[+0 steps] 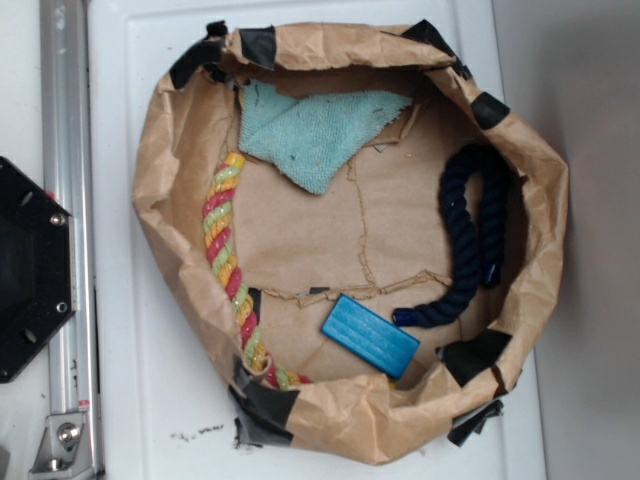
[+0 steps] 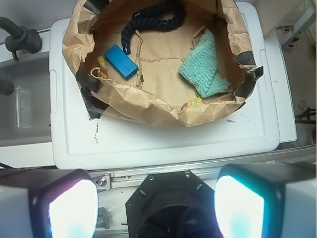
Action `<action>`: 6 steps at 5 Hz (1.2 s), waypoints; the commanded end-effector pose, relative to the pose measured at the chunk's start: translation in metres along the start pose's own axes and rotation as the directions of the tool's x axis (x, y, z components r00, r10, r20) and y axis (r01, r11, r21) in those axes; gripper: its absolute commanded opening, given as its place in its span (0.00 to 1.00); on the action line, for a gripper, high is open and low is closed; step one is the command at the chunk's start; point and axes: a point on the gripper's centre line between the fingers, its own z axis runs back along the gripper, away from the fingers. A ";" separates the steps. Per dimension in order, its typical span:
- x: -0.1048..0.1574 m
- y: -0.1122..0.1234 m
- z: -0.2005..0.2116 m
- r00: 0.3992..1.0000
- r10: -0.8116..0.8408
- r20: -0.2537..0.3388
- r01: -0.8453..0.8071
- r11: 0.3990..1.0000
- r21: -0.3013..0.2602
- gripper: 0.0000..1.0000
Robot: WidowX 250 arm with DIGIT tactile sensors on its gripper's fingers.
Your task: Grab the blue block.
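The blue block (image 1: pixel 369 336) lies flat on the floor of a crumpled brown paper basin (image 1: pixel 160 180), near its front wall, just left of the dark navy rope's end. In the wrist view the blue block (image 2: pixel 120 61) shows far ahead at upper left inside the paper basin (image 2: pixel 148 101). My gripper (image 2: pixel 156 208) is open, its two glowing pads (image 2: pixel 74 210) wide apart at the bottom corners with nothing between them. It hangs high over the black robot base, well short of the basin. The gripper does not show in the exterior view.
Inside the basin lie a dark navy rope (image 1: pixel 470 240), a teal cloth (image 1: pixel 315 135) and a red-yellow-green rope (image 1: pixel 228 265). The basin sits on a white tray (image 1: pixel 150 400). A metal rail (image 1: pixel 68 250) and the black base plate (image 1: pixel 30 270) stand at the left.
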 end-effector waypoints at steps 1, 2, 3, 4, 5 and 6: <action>0.000 0.000 0.000 1.000 0.000 0.000 0.000 1.000 0.000 1.00; 0.045 0.000 -0.042 0.984 -0.108 0.139 0.107 0.994 0.014 1.00; 0.096 0.002 -0.057 0.962 -0.171 0.212 0.176 0.984 -0.003 1.00; 0.143 -0.005 -0.086 0.950 -0.241 0.200 0.258 0.964 -0.062 1.00; 0.165 -0.013 -0.123 0.955 -0.268 0.128 0.276 0.960 -0.048 1.00; 0.153 -0.028 -0.150 0.936 -0.343 0.075 0.343 0.939 0.014 1.00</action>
